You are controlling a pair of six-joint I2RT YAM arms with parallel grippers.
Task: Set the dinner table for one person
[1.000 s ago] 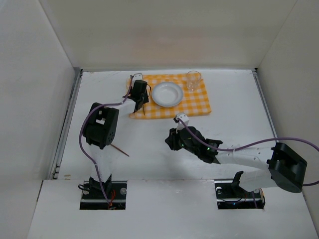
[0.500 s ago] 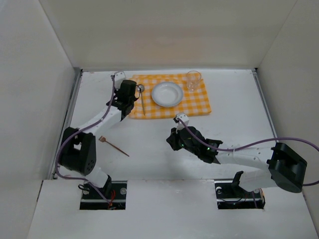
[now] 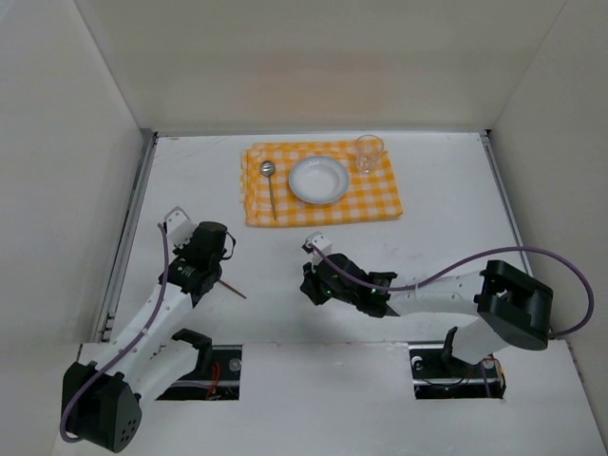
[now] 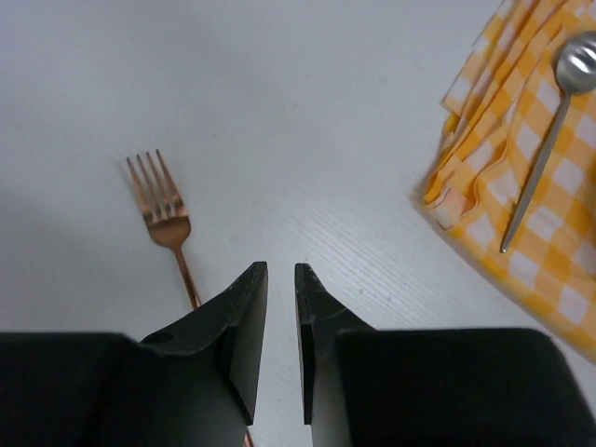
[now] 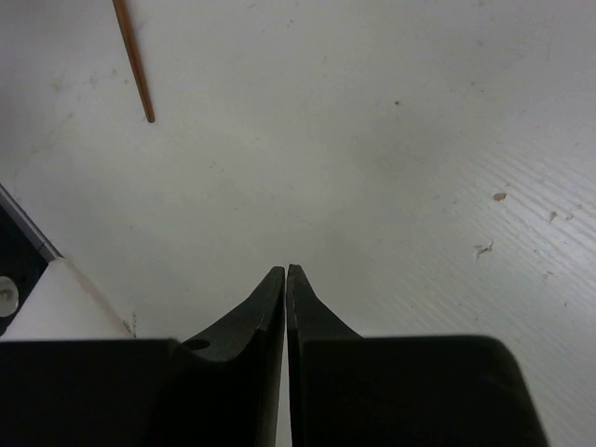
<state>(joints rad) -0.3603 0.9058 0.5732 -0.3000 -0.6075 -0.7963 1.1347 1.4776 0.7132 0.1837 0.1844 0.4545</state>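
My left gripper (image 4: 279, 270), jaws a narrow slit apart and holding nothing, hangs over the large matte-white dinner table (image 3: 446, 209), just beside the handle of a copper-coloured metal fork (image 4: 168, 223) lying flat. My right gripper (image 5: 285, 270), fingers pressed together and empty, points at bare tabletop near mid-table. Farther back, an orange-and-white checked cloth (image 3: 370, 204) carries a silver metal spoon (image 3: 270, 190) at its left side, a round white plate (image 3: 318, 180) at its centre and a clear drinking glass (image 3: 370, 153) at its far right corner. Plain pale walls (image 3: 57, 190) enclose the table on three sides. In the top view my left wrist hides the fork's tines, leaving only the handle visible; the cloth's rumpled left edge is visible in the left wrist view. Half a second ago my left gripper stood at the cloth's left edge; it is now nearer its base, and my right gripper has shifted left.
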